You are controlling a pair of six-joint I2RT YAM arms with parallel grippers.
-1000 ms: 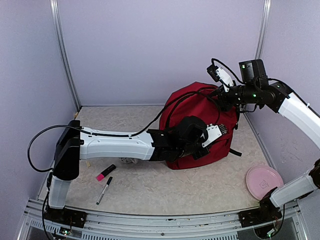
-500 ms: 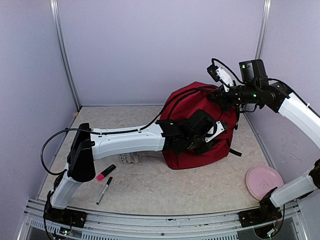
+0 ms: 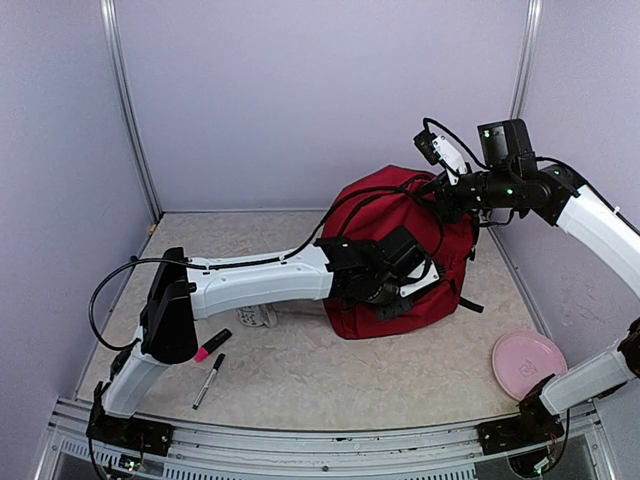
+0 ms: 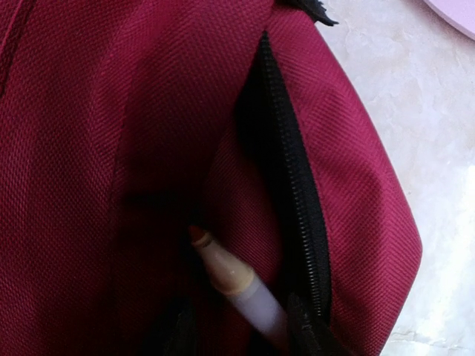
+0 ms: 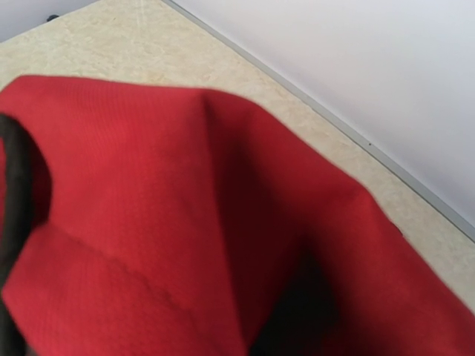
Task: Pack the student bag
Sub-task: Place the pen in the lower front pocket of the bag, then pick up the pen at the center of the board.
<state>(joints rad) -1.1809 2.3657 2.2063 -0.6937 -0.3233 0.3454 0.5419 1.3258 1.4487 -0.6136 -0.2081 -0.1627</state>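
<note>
**Top view.** The student bag [image 3: 455, 250] stands upright at the back right of the table [image 3: 300, 380], well apart from the pink plate [image 3: 527, 363] at the near right corner. Your left arm stretches across from the left, and the left gripper [image 3: 405, 285] is pressed to the bag's front face. Your right gripper [image 3: 438, 192] sits at the bag's peak, closed. It seems to pinch the top fabric, though the tips are hard to make out. A pink highlighter [image 3: 211, 345] and a black marker [image 3: 208, 381] lie just beside each other near the left arm's elbow.

**Left wrist.** You look into the open front pocket, with its black zipper [image 4: 297, 193] running down the right edge. A pen [image 4: 234, 278] with an orange tip and a pale barrel points into the pocket. The fingers [image 4: 306, 332] stand apart, wider than the barrel. The pen lies beside the one on the right, with a dark gap to the other, so they clamp nothing.

**Right wrist.** Red fabric fills the lower part of the frame, folded into a ridge. A black strap [image 5: 15, 193] shows at the left edge. The fingers themselves are out of sight.
</note>
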